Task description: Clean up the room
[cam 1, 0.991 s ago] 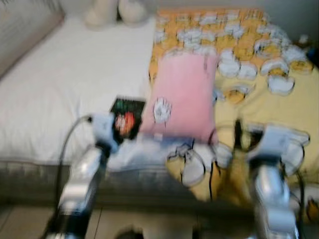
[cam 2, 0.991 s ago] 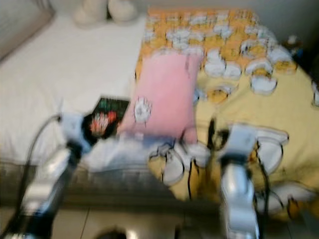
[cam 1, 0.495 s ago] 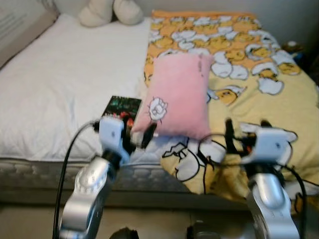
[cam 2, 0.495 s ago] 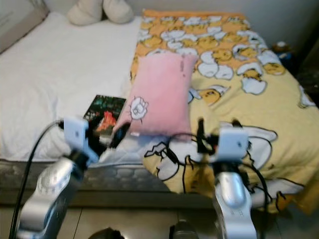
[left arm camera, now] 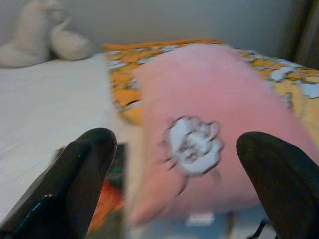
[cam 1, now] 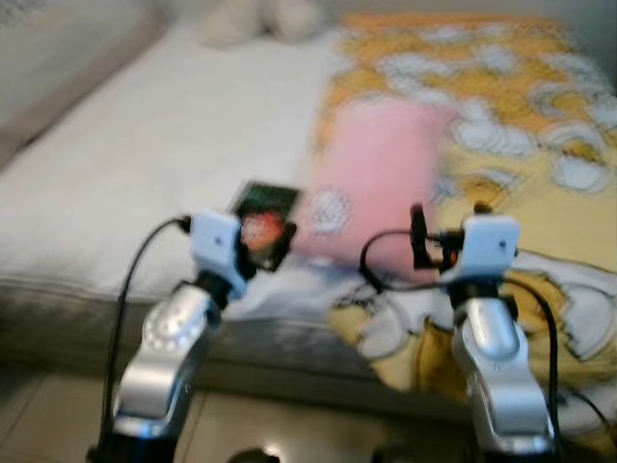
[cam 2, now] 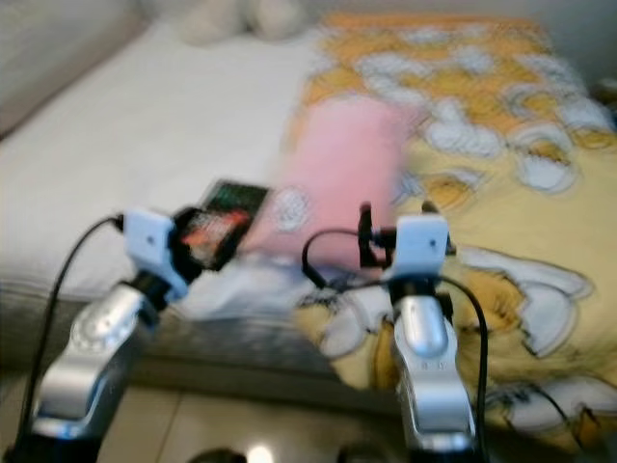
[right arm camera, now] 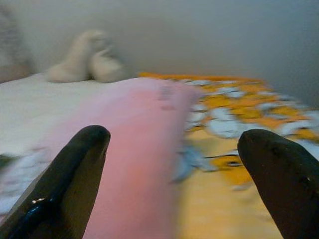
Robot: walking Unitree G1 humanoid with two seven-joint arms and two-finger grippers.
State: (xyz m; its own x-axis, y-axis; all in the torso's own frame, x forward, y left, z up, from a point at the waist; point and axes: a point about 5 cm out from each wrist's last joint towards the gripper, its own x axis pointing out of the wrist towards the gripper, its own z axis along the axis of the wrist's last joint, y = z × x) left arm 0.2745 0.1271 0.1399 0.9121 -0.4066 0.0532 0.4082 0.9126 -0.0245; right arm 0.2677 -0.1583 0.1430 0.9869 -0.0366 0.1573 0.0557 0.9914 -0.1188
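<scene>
Basically lined up for a grab: left gripper [left arm camera: 174, 164] and right gripper [right arm camera: 172, 169] both spread wide, holding nothing, aimed at pink pillow [cam 1: 381, 178] near bed's [cam 1: 145, 164] front edge, overlapping yellow blanket [cam 1: 540, 193]. Book [cam 1: 262, 212] tucked beside pillow.

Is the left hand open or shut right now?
Open. In the left wrist view the left hand has its two black fingers spread wide, framing the pink pillow.

view panned toward robot's left – blurred again after a sharp half-second. right gripper [cam 1: 416, 231] raised, now before pink pillow [cam 1: 381, 174]; left gripper [cam 1: 280, 246] up against dark packet [cam 1: 262, 207].
</scene>
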